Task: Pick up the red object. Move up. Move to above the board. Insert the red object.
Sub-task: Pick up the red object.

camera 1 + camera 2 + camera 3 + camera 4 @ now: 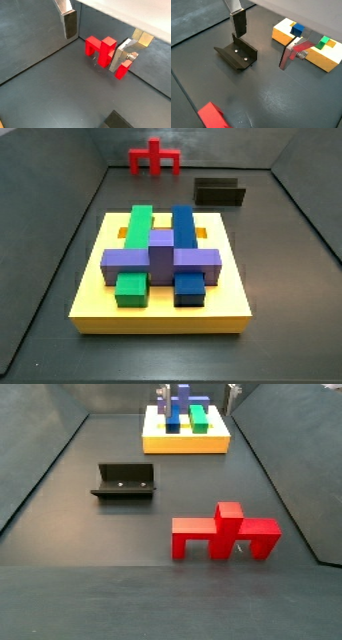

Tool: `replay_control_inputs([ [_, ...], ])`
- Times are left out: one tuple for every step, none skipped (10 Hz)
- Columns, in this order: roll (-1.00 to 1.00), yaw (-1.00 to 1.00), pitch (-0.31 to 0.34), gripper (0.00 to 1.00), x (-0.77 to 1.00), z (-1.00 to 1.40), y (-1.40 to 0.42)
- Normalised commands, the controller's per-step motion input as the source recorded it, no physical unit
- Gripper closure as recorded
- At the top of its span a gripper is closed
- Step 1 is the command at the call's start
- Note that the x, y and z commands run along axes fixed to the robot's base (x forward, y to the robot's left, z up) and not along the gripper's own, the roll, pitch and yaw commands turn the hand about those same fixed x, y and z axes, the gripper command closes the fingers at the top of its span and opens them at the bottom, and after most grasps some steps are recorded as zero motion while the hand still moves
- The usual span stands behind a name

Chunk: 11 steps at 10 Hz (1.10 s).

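Note:
The red object (99, 48) stands on the dark floor near a wall, also in both side views (155, 160) (223, 532) and at the edge of a wrist view (212, 116). My gripper (95, 52) is open and empty, held above the floor, with the red object below the gap and close to one finger (123, 57). The other finger (69, 22) is well apart from it. The gripper (262, 50) also shows open over bare floor. The yellow board (94, 288) with green, blue and purple blocks lies apart (187, 442) (308, 50).
The dark fixture (238, 55) stands on the floor between the red object and the board, also in both side views (219, 192) (124, 480). Dark walls (40, 30) enclose the floor. A purple cross block (160, 258) sits on the board.

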Motion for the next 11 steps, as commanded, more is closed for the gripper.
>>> replay_control_inputs([
  [0.0, 0.0, 0.0, 0.0, -0.03, -0.15, 0.15],
  [-0.01, 0.0, 0.0, 0.0, 0.0, -0.28, 0.59],
  [-0.1, 0.0, -0.024, 0.0, -0.27, -0.32, 0.97],
  [-0.03, 0.0, 0.0, 0.0, -0.21, -0.33, 1.0],
  [0.0, 0.0, 0.016, 0.0, -0.19, -0.39, 1.0],
  [0.0, 0.0, 0.02, 0.0, -0.23, -0.44, 1.0],
  [0.0, 0.0, -0.004, 0.0, -0.39, -0.58, 1.0],
  [0.0, 0.0, 0.0, 0.0, -0.3, -0.57, 1.0],
  [0.01, 0.0, 0.0, 0.0, -0.25, -0.54, 0.95],
  [0.01, 0.0, 0.0, 0.0, -0.21, -0.52, 0.89],
  [0.0, 0.0, 0.0, 0.0, 0.0, -0.36, 0.7],
])
